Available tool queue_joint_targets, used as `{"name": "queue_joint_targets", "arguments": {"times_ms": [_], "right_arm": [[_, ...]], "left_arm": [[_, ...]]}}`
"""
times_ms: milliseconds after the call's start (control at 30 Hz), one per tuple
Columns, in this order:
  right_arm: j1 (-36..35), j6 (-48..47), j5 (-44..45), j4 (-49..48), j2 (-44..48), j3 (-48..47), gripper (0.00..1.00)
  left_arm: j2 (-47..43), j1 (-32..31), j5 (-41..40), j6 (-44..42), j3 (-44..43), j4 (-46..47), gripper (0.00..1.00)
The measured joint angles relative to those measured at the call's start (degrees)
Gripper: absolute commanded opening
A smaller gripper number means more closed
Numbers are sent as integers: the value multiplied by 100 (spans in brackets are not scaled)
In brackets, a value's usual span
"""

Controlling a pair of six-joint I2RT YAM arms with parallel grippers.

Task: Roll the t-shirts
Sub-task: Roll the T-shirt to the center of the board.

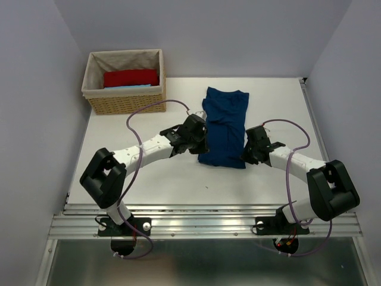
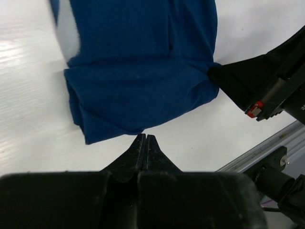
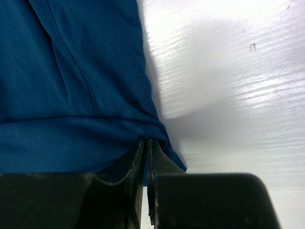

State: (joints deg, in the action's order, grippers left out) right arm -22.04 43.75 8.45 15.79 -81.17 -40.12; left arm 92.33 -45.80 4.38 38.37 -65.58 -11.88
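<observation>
navy t-shirt [image 1: 224, 125]: roll barely begun
near end turned over once; my left gripper [image 2: 144, 138] closed, empty, at its edge; my right gripper [image 3: 145, 141] pinches its corner; red piece [image 1: 131, 77] in wicker basket [image 1: 125, 105].

White table [image 1: 149, 179] enclosed by pale lavender walls [image 1: 36, 89].

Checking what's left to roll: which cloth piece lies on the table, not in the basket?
The navy-blue shirt on the table; the red piece and light-blue piece sit inside the wicker basket.
</observation>
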Motion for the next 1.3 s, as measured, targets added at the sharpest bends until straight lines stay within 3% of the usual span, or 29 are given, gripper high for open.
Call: {"name": "queue_joint_targets", "arguments": {"times_ms": [200,300,333,367,467,600,700,833,900,1100,1300], "right_arm": [[0,-4,7,2,0,-7,9],[2,-11,13,7,0,-33,14],[9,-24,13,2,0,-35,17],[31,-31,11,4,0,-37,30],[103,-59,17,48,20,-57,49],[138,-146,9,269,293,-208,52],[140,-240,-92,372,813,-435,44],[39,-286,-391,505,1029,-474,15],[-81,-291,-529,516,1023,-474,10],[-345,-284,-1058,348,527,-474,7],[-354,-302,-817,299,-101,-492,7]], "left_arm": [[669,-68,131,-4,2,319,0],[970,-59,57,-28,2,365,0],[1062,-59,44,-37,2,369,0],[1137,-59,15,-50,2,382,0],[1311,-59,-4,-70,2,402,0],[1368,-59,-9,-92,2,461,0],[1368,-59,-17,-111,2,507,0],[1368,-59,-61,-136,2,511,0],[1368,-59,-81,-146,2,509,0],[1368,-59,-125,-146,2,509,0],[1368,-59,-175,-144,2,498,0]]}}
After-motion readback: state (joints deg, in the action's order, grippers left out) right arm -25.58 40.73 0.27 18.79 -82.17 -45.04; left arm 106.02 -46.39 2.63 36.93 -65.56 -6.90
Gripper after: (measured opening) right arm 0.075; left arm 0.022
